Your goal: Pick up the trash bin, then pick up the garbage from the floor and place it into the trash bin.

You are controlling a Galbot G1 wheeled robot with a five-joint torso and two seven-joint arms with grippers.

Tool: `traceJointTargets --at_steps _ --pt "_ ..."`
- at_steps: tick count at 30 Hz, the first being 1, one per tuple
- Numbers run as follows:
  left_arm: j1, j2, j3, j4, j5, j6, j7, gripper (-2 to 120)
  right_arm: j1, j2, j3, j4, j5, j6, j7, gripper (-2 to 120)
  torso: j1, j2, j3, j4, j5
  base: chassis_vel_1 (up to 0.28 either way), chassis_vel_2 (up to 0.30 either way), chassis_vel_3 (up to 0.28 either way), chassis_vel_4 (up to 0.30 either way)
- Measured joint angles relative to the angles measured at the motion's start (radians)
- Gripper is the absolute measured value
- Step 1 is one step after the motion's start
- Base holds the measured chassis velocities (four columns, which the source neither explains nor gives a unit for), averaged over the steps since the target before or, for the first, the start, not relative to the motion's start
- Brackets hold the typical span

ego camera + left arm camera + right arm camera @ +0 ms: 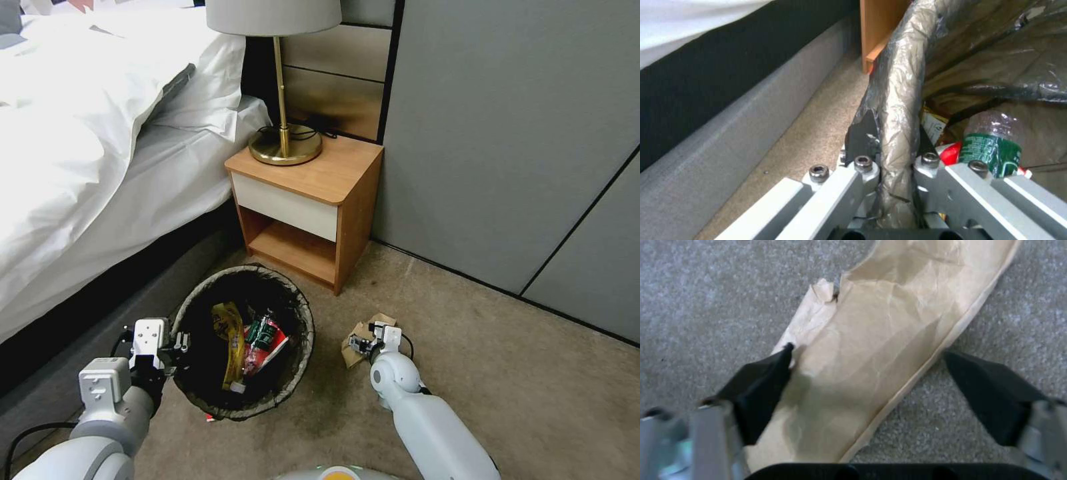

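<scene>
Head view: the bin [243,340] stands on the carpet [507,373] beside the bed [100,153], in front of the nightstand [310,200], with the left gripper [179,345] clamped on its bag-lined rim at the side nearest the bed. The left wrist view confirms it, the fingers [862,136] pinching the bagged rim, one outside and one inside. In the bin lie a yellow wrapper [230,333], a green bottle [991,146] and a red-and-white carton [267,353]. Something small and red peeks out at the bin's near foot.

To the bin's right, well apart from it, the brown paper [871,353] lies flat on the carpet. The right gripper [867,373] hangs low over it with its jaws spread, one finger [760,386] at the paper's edge, the other on bare carpet just beside the opposite edge.

So the step in hand looks like the pickup of this scrap, with the bin already held. The next move would call for closing on the thin sheet so it buckles up between the fingers, then carrying it over the rim
</scene>
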Motion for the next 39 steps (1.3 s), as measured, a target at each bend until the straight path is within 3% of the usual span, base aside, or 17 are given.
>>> traceJointTargets --at_steps 3,5,7,23,39 --pt "0.000 0.000 0.000 0.000 0.000 0.000 0.000 1 -0.003 -0.002 -0.001 0.007 -0.002 0.001 -0.001 68 0.000 0.000 0.000 0.0000 0.0000 0.000 0.000 0.000 0.000" --pt "0.000 0.000 0.000 0.000 0.000 0.000 0.000 1 -0.003 -0.002 -0.001 0.008 -0.002 0.001 -0.001 67 0.000 0.000 0.000 -0.0001 0.0000 0.000 0.000 0.000 0.000" --pt "0.000 0.000 0.000 0.000 0.000 0.000 0.000 1 -0.003 -0.002 -0.002 0.012 -0.004 0.002 -0.004 52 0.000 0.000 0.000 -0.0001 0.0000 0.000 0.000 0.000 0.000" --pt "0.000 0.000 0.000 0.000 0.000 0.000 0.000 1 -0.006 -0.001 0.000 0.011 -0.033 0.018 -0.021 0 0.000 0.000 0.000 -0.0001 -0.0001 0.000 0.000 0.000 0.000" --pt "0.000 0.000 0.000 0.000 0.000 0.000 0.000 1 -0.022 -0.015 0.007 0.043 -0.031 0.035 -0.018 0 0.000 0.000 0.000 0.0000 0.0001 0.000 0.000 0.000 0.000"
